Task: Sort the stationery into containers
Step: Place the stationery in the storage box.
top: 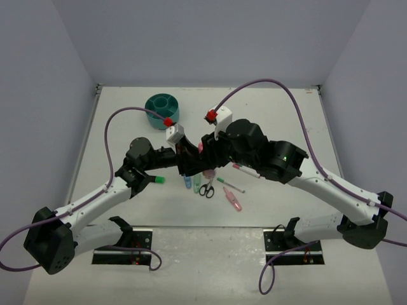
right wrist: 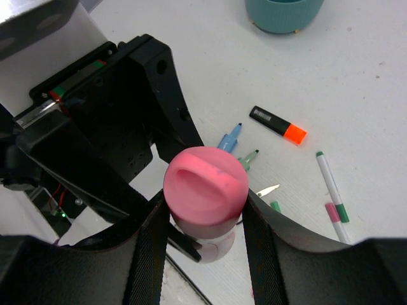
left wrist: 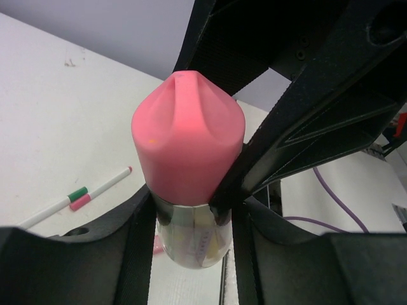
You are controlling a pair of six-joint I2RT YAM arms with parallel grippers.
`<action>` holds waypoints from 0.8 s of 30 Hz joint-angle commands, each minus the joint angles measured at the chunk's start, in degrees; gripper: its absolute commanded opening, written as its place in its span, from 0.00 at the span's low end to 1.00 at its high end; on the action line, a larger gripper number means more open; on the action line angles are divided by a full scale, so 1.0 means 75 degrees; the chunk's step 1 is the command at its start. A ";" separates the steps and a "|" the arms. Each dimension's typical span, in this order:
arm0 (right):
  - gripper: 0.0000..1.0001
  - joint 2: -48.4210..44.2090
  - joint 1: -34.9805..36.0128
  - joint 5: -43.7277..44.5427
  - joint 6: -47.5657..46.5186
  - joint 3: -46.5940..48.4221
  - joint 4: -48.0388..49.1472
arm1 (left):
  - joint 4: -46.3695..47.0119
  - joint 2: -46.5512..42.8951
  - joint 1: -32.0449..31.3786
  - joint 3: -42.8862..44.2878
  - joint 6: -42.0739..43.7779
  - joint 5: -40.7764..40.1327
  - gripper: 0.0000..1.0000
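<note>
The pink tube (left wrist: 187, 140), with a pink cap and a clear body, hangs above the table where both arms meet. My left gripper (left wrist: 194, 219) is shut on its clear lower body, a finger pressed against each side. My right gripper (right wrist: 206, 216) is shut on the tube's pink cap (right wrist: 206, 181). In the left wrist view the right gripper's black fingers (left wrist: 267, 152) reach in from the upper right. The round teal organiser (top: 162, 109) stands at the back left, apart from both grippers. Below the tube lie black-handled scissors (top: 206, 188), a blue marker (top: 187, 183) and a pale-green marker (top: 196, 183).
A green-capped highlighter (top: 158, 180) lies by the left arm. An orange-capped highlighter (right wrist: 278, 126) lies on the table. A thin white pen (top: 230, 185) and a pink marker (top: 233, 199) lie right of the scissors. Purple cables arch over both arms.
</note>
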 commanded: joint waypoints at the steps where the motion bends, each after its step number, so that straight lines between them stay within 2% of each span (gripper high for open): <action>1: 0.00 0.0019 0.0176 -0.0537 0.0145 0.0153 0.0491 | 0.0596 -0.0077 -0.0056 0.0029 -0.0172 -0.0300 0.00; 3: 0.00 -0.0053 0.0171 -0.0621 0.0168 0.0065 0.0577 | 0.0584 -0.0176 -0.0056 -0.0048 -0.0145 -0.0560 0.00; 6: 0.16 -0.0151 0.0170 -0.0606 0.0178 -0.0079 0.0756 | 0.0537 -0.0339 -0.0056 -0.0150 -0.0077 -0.0906 0.00; 8: 0.34 -0.0212 0.0161 -0.0574 0.0178 -0.0163 0.0812 | 0.0537 -0.0469 -0.0056 -0.0205 -0.0054 -0.1065 0.00; 10: 0.43 -0.0274 0.0164 -0.0531 0.0204 -0.0216 0.0854 | 0.0537 -0.0593 -0.0056 -0.0253 -0.0031 -0.1226 0.00; 12: 0.57 -0.0312 0.0170 -0.0509 0.0284 -0.0224 0.0874 | 0.0537 -0.0687 -0.0056 -0.0301 -0.0016 -0.1332 0.00; 14: 0.66 -0.0356 0.0164 -0.0449 0.0350 -0.0228 0.0918 | 0.0537 -0.0744 -0.0050 -0.0311 -0.0026 -0.1355 0.00; 16: 0.81 -0.0390 0.0158 -0.0347 0.0463 -0.0222 0.0936 | 0.0537 -0.0741 -0.0051 -0.0323 -0.0042 -0.1357 0.00; 21: 0.82 -0.0484 0.0143 -0.0099 0.0685 -0.0222 0.0936 | 0.0569 -0.0698 -0.0056 -0.0402 -0.0081 -0.1369 0.00; 24: 0.84 -0.0640 0.0147 0.0434 0.0922 -0.0272 0.0918 | 0.0372 -0.0740 -0.0056 -0.0397 -0.0020 -0.1848 0.00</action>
